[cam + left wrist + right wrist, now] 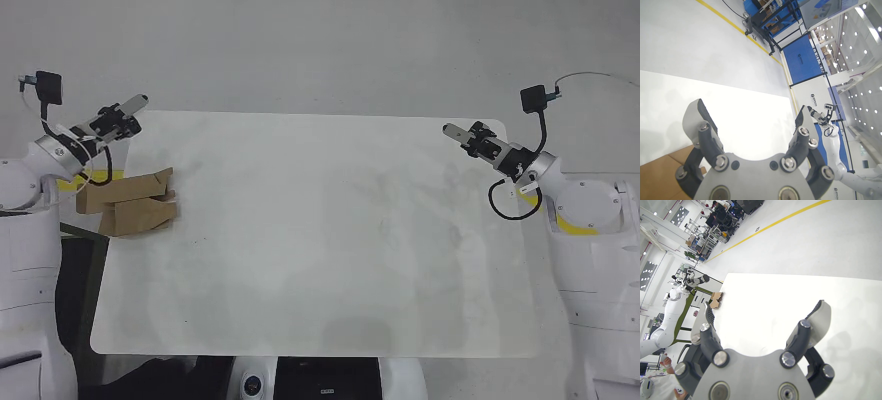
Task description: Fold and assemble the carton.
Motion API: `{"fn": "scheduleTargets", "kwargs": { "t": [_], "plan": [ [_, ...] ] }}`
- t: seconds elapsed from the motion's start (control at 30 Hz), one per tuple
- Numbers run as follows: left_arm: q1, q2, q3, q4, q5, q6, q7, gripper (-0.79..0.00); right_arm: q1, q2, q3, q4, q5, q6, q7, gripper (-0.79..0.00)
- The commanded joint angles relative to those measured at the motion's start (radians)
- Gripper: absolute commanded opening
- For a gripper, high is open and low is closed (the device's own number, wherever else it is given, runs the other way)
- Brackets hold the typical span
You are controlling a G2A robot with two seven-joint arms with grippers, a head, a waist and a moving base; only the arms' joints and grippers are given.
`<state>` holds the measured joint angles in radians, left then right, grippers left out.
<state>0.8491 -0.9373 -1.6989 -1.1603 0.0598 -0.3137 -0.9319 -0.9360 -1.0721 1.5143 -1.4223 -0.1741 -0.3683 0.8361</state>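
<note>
The left gripper (751, 106) and right gripper (763, 303) are spread, empty. The carton (128, 203) is set at the table (320, 300) edge and could be knocked off if nudged.

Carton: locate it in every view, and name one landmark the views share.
Top view: the carton lies at the table's left edge, partly past it, near the left gripper.
Left wrist view: the carton is close by, behind the left gripper, at the table's edge.
Right wrist view: the carton is small, far across the table at its far edge.
Shared landmark: the white table edge under the carton.
</note>
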Motion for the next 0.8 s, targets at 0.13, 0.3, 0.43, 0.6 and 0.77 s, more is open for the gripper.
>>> {"fn": "scheduleTargets", "kwargs": {
  "t": [0.13,0.3,0.43,0.6,0.77],
  "plan": [
    [-0.026,0.022,-0.056,0.086,0.031,0.012,0.027,0.0,0.0,0.0,0.0,0.0,0.0,0.0,0.0,0.0],
    [-0.057,0.042,-0.101,0.171,0.04,0.023,0.013,0.0,0.0,0.0,0.0,0.0,0.0,0.0,0.0,0.0],
    [-0.082,0.061,-0.129,0.228,0.067,0.016,-0.004,0.0,0.0,0.0,0.0,0.0,0.0,0.0,0.0,0.0],
    [-0.105,0.083,-0.147,0.29,0.097,-0.002,-0.041,0.0,0.0,0.0,0.0,0.0,0.0,0.0,0.0,0.0],
    [-0.118,0.108,-0.164,0.358,0.156,-0.019,-0.067,0.0,0.0,0.0,0.0,0.0,0.0,0.0,0.0,0.0]
  ]
}}
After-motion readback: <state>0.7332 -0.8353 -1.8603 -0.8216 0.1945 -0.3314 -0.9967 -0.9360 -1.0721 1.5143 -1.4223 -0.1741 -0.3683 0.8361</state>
